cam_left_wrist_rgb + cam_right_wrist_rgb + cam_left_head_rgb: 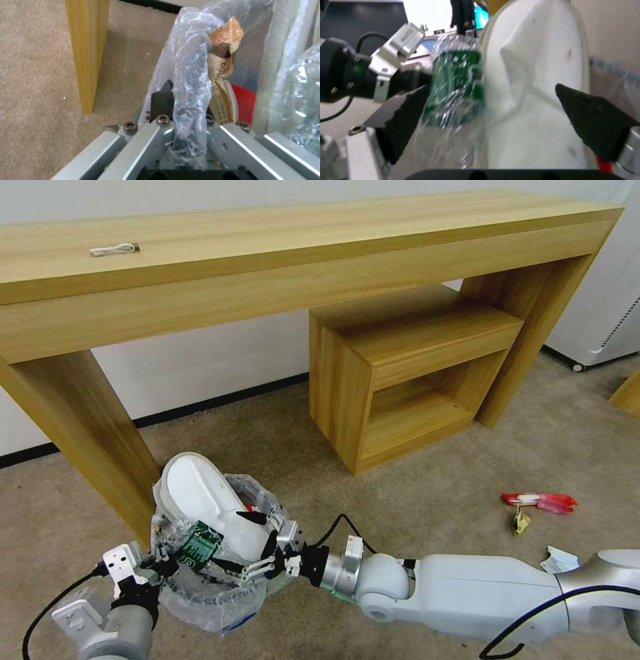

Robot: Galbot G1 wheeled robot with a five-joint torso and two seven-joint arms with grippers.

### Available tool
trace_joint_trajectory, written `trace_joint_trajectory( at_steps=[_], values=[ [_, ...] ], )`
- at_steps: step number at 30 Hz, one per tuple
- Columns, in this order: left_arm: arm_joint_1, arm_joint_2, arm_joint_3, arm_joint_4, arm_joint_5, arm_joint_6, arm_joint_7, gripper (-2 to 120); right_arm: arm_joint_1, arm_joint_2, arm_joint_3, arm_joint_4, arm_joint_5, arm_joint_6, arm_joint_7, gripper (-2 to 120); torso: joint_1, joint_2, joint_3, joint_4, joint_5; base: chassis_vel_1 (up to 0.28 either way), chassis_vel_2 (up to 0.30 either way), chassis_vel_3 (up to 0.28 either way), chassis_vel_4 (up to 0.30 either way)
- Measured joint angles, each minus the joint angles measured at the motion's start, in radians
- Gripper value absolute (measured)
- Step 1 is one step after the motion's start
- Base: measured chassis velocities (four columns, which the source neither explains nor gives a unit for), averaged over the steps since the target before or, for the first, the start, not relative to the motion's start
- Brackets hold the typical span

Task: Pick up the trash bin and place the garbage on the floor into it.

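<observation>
- The small black trash bin with its crinkly clear bag (200,580) sits by the desk leg, its rim pinched by the left gripper (155,567).
- The right gripper (257,543), spread wide, is over a white slipper (213,503) and a green-label plastic bottle (199,549) in the bin.
- I think it's mostly done: a red wrapper (539,502) and white paper (559,560) wait on the tan carpet floor (433,493).

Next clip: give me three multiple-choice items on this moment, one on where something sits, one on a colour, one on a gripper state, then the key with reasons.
1. Where does the white slipper sit?
A. On the long wooden desk
B. Standing out of the black bin with the clear plastic bag liner
C. Inside the small wooden shelf unit

2. What colour is the label on the clear plastic bottle at the bin?
A. Green
B. Blue
C. Yellow

3. How is the right gripper?
A. Shut on the slipper
B. Shut on the red wrapper
C. Open, at the bin's mouth

Key:
1 B, the slipper pokes up from the bag-lined bin in the head view.
2 A, the right wrist view shows a green band.
3 C, its fingers stand apart with bottle and slipper between them, while the left gripper pinches the liner rim.
</observation>
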Motion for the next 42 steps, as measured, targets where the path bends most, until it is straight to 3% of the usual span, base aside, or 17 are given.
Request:
trace_joint_trajectory(
  at_steps=[16, 22, 23, 25, 26, 28, 31, 32, 34, 42],
  values=[
    [0.008, 0.063, -0.020, 0.046, -0.039, 0.033, -0.023, 1, -0.125, -0.037, 0.249, 0.068, 0.019, -0.030, 0.040, 93, 0.000, 0.000, 0.000, 0.0000, 0.0000, 0.000, 0.000, 0.000, 0.000],
    [0.012, 0.070, -0.015, 0.060, -0.029, 0.032, -0.021, 1, -0.265, -0.077, 0.461, 0.098, -0.012, -0.097, 0.165, 99, 0.000, 0.000, 0.000, 0.0000, 0.0003, 0.000, 0.000, 0.000, 0.000],
    [0.015, 0.071, -0.014, 0.061, -0.016, 0.026, -0.015, 1, -0.314, -0.091, 0.534, 0.102, -0.041, -0.128, 0.235, 100, 0.000, 0.000, 0.000, 0.0000, -0.0001, 0.000, 0.000, 0.000, 0.000],
    [0.015, 0.073, -0.014, 0.061, -0.012, 0.023, -0.012, 1, -0.337, -0.097, 0.565, 0.103, -0.062, -0.140, 0.281, 100, 0.000, 0.000, 0.000, -0.0001, 0.0002, 0.000, 0.000, 0.000, 0.000],
    [0.013, 0.078, -0.014, 0.062, -0.010, 0.019, -0.009, 1, -0.396, -0.115, 0.652, 0.105, -0.105, -0.173, 0.369, 100, 0.000, 0.000, 0.000, 0.0001, 0.0005, 0.000, 0.000, 0.000, 0.000],
    [0.011, 0.080, -0.013, 0.063, -0.010, 0.018, -0.009, 1, -0.424, -0.128, 0.692, 0.109, -0.116, -0.197, 0.407, 100, 0.000, 0.000, 0.000, 0.0002, 0.0003, 0.000, 0.000, 0.000, 0.000],
    [0.003, 0.092, -0.008, 0.072, -0.009, 0.018, -0.006, 1, -0.580, -0.176, 0.862, 0.113, -0.163, -0.281, 0.544, 100, 0.000, 0.000, 0.000, -0.0005, 0.0004, 0.000, 0.000, 0.000, 0.000],
    [0.003, 0.092, -0.008, 0.072, -0.009, 0.018, -0.006, 1, -0.580, -0.176, 0.862, 0.113, -0.163, -0.281, 0.544, 100, 0.000, 0.000, 0.000, -0.0005, 0.0004, 0.000, 0.000, 0.000, 0.000],
    [-0.003, 0.095, 0.001, 0.078, -0.007, 0.018, -0.003, 1, -0.687, -0.195, 0.975, 0.111, -0.199, -0.302, 0.596, 100, 0.000, 0.000, 0.000, -0.0004, 0.0003, 0.000, 0.000, 0.000, 0.000],
    [-0.015, 0.091, 0.017, 0.091, 0.004, 0.014, 0.003, 1, -0.834, -0.199, 1.154, 0.140, -0.236, -0.298, 0.602, 100, 0.000, 0.000, 0.000, 0.0000, 0.0000, 0.000, 0.000, 0.000, 0.000]
  ],
)
